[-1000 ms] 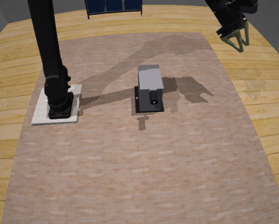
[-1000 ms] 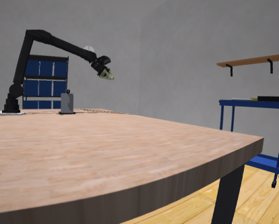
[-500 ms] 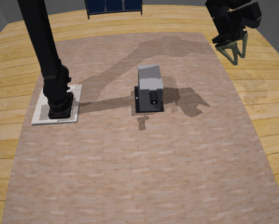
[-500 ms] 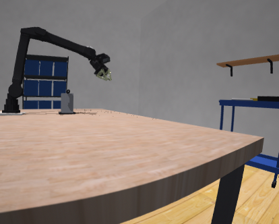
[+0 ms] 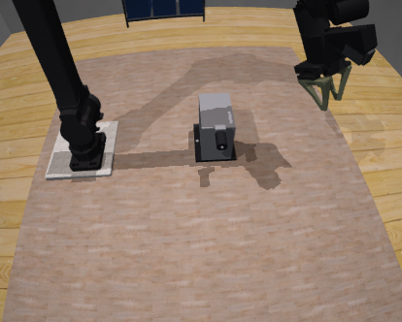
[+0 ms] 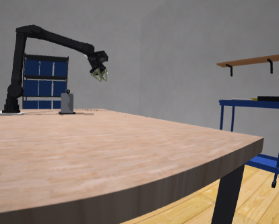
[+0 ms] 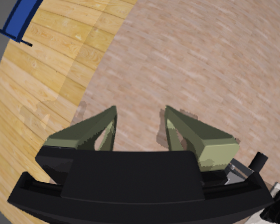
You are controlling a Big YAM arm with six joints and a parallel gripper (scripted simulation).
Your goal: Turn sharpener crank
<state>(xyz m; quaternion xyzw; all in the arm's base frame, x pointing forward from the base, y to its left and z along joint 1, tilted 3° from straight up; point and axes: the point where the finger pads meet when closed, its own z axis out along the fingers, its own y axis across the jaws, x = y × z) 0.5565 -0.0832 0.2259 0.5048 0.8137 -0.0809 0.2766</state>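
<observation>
The grey box sharpener (image 5: 217,121) (image 6: 67,102) stands on a black base plate in the middle of the table. Its black crank knob (image 5: 220,141) (image 6: 67,91) sits on the face turned toward the top camera. My gripper (image 5: 330,99) (image 6: 100,77) (image 7: 140,110) hangs high in the air, off to the right of the sharpener and well apart from it, above the right edge of the table top. Its fingers stand partly open with nothing between them. In the wrist view only table top and floor show between the fingers.
The arm's base stands on a white plate (image 5: 111,145) at the table's left. A blue shelf rack (image 5: 162,10) (image 6: 44,84) stands behind the table. A blue cart (image 6: 249,104) (image 7: 28,6) and a wooden wall shelf (image 6: 249,61) are off to the side.
</observation>
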